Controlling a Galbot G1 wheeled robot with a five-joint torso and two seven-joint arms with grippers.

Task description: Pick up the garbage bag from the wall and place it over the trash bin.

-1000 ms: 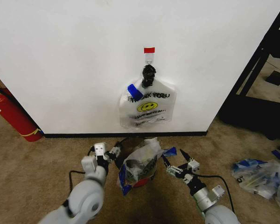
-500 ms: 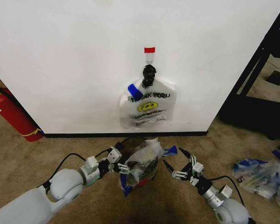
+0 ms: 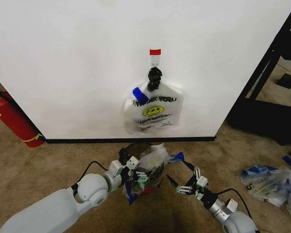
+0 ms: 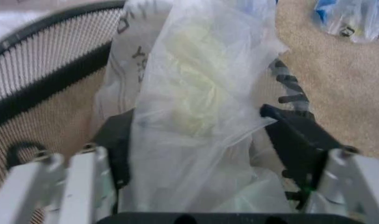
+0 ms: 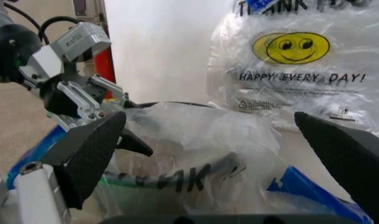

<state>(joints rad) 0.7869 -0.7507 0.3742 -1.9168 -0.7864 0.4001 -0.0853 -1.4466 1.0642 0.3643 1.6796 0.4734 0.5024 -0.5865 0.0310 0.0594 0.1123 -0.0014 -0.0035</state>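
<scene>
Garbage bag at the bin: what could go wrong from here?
1. The left gripper has its fingers around only a bunched fold of the garbage bag; the thin plastic could slip or tear.
2. The right gripper is open and off the bag, so that side may sag off the trash bin rim.
3. A sideways pull might tip the light bin.

left arm (image 3: 58,208): chunky pale grey shell, black cable looping off it | left gripper (image 3: 134,171): silvery-white blocks, black fingers (image 4: 298,140) | right gripper (image 3: 184,180): thin black fingers, white brackets, black cable behind | right arm (image 3: 233,221): grey
</scene>
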